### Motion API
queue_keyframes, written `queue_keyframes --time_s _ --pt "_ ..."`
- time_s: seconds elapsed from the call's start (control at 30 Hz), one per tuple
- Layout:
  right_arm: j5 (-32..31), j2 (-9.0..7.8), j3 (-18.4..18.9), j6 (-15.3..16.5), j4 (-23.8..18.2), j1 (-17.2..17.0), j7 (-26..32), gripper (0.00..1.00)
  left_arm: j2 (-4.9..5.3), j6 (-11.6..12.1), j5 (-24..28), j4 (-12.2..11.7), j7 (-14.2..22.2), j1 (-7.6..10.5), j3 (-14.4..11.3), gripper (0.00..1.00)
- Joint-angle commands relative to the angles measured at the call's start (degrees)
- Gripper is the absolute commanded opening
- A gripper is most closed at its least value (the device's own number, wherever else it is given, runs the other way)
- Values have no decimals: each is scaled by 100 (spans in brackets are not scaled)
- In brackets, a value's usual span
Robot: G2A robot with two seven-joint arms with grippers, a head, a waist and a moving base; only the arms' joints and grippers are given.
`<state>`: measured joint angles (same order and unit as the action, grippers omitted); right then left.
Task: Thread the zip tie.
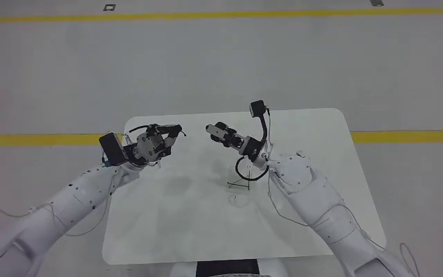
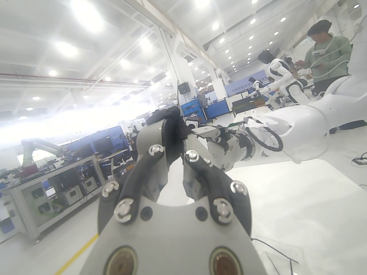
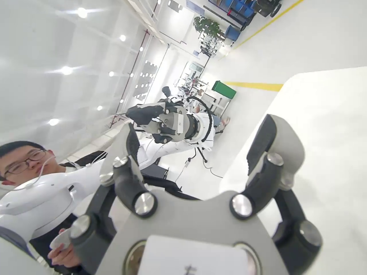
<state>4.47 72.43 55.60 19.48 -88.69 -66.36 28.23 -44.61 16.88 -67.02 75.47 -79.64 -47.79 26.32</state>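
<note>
Left claw (image 2: 175,121): pinched narrow, pads together on the foot of a thin dark strip. It is held up over the left part of the table (image 1: 311,138) and points at the other arm.
Zip tie (image 2: 175,81): I judge this to be the strip in that pinch. Its free length stands out past the fingertips, in the air and off the table.
Handling: next to no weight, springy, smooth plastic. Likely to whip about and swivel between the pads. Best held close to the end being worked, flat faces against the pads, so the tip doesn't wander.
Right claw (image 3: 197,124): spread wide with nothing in it. It is near the left claw, facing it across a gap, and clear of the strip.
Loose strips (image 1: 239,183): thin dark lines lying on the table just beside the right wrist, probably spare ties.
Hard to make out: whether head or tail is in the pinch, as the locking head can't be picked out. The strip is hair-thin against the bright ceiling and faint from above. The fingers hide the contact inside the pads.
</note>
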Motion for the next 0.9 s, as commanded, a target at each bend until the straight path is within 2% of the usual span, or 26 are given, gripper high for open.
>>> queue_keyframes --time_s 0.0,0.1,0.17,0.27,0.47,0.57,0.8,0.87 --pt "-5 0 0 0 -1 0 -1 100 0 0 0 0 0 0 0 0" --pt "-5 0 0 0 -1 0 -1 100 -15 9 138 105 134 -64 33 0" --pt "148 15 -10 0 -131 -84 -75 100 -27 134 352 204 149 -150 112 0" --pt "-193 7 -4 0 -275 -118 -83 100 -34 260 482 262 172 -248 219 0" --pt "-397 37 -40 0 -532 -189 -301 100 -42 260 822 409 178 -411 307 0" --pt "-556 57 -111 0 -720 -163 -381 100 -34 260 807 438 245 -424 302 0" --pt "-556 57 -111 0 -720 -163 -381 100 -29 260 732 427 253 -409 315 0" --pt "-554 60 -111 -8 -735 -182 -422 100 -43 260 832 530 409 -456 344 0"
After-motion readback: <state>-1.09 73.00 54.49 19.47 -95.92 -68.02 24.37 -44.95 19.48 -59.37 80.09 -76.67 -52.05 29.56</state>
